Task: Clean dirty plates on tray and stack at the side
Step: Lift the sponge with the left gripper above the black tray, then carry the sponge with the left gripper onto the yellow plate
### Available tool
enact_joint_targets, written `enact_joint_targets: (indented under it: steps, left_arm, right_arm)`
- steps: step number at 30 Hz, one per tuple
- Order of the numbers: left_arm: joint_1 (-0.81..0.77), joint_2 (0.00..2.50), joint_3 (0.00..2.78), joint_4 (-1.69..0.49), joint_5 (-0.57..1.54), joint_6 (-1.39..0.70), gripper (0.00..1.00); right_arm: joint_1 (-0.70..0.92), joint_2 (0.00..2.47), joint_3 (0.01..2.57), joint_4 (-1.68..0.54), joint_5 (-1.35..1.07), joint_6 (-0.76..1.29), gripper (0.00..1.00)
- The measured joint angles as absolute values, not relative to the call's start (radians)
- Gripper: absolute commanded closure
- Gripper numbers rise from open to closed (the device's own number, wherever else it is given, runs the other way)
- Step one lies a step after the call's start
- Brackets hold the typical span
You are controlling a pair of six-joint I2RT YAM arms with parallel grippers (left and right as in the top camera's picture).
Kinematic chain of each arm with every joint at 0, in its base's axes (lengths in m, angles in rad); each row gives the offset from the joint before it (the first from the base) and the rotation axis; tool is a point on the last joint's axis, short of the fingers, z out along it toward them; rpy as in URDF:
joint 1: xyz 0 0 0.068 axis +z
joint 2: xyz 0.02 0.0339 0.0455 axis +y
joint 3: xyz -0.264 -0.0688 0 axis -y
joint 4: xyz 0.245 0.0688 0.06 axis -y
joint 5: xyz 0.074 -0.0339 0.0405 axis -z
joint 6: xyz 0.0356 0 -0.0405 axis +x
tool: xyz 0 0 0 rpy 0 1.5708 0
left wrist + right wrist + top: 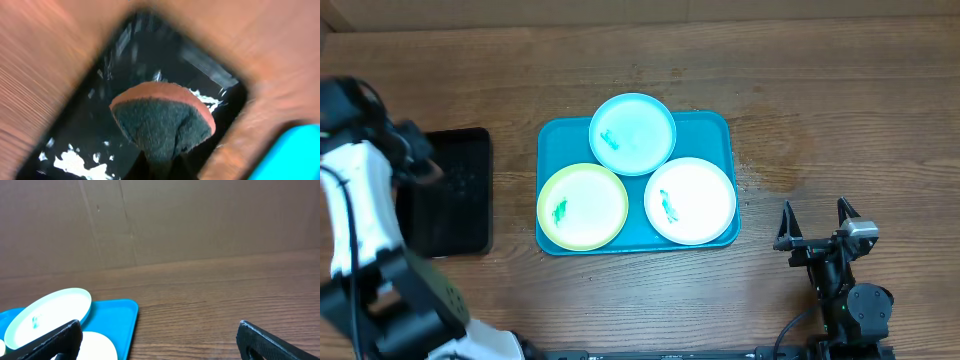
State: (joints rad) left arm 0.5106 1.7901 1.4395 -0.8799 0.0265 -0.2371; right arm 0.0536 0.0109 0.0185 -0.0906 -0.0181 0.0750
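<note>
The turquoise tray [720, 125] holds three plates, each with a green smear: a pale blue plate [632, 133] at the back, a yellow-green plate [583, 206] at the front left and a white plate [690, 200] at the front right. My left gripper [425, 170] is over the black tray [455, 200], shut on an orange sponge with a dark green pad [162, 117]. My right gripper [817, 225] is open and empty, right of the turquoise tray. The right wrist view shows the blue plate [47, 315], the white plate [97, 347] and the tray's corner [120, 317].
The smaller black tray [90, 130] has shiny water drops in it. A corner of the turquoise tray [295, 155] shows in the blurred left wrist view. A cardboard wall [200, 220] stands behind the wooden table.
</note>
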Motion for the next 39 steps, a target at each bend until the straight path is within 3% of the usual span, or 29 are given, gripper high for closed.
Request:
enact_joint_targets:
  steps: [5,10,15,21,27,32,39]
  left_arm:
    - [0.515,1.923,1.387,-0.961,0.027,-0.237,0.96]
    - [0.526,1.9,1.645,-1.144,0.027,-0.237,0.96]
    - [0.53,1.751,1.782,-1.155,0.013,-0.239,0.96]
    - [0.523,1.738,1.558,-0.937,-0.031,-0.255,0.96]
    - [0.524,1.901,1.441,-1.018,-0.034,-0.256,0.96]
    - [0.524,1.866,1.652,-1.192,0.035,-0.256,0.96]
    - [0.468,1.617,1.848,-1.245,0.239,-0.255,0.96]
  right_arm:
    - [0.053,0.011,0.019,-0.09,-0.019,0.075,0.0]
    - [0.054,0.011,0.019,-0.09,-0.018,0.075,0.0]
    - [0.053,0.011,0.019,-0.09,-0.018,0.075,0.0]
    - [0.054,0.011,0.019,-0.09,-0.018,0.075,0.0]
    - [0.053,0.011,0.019,-0.09,-0.019,0.075,0.0]
    - [0.054,0.011,0.019,-0.09,-0.018,0.075,0.0]
    - [0.053,0.011,0.019,-0.09,-0.018,0.075,0.0]
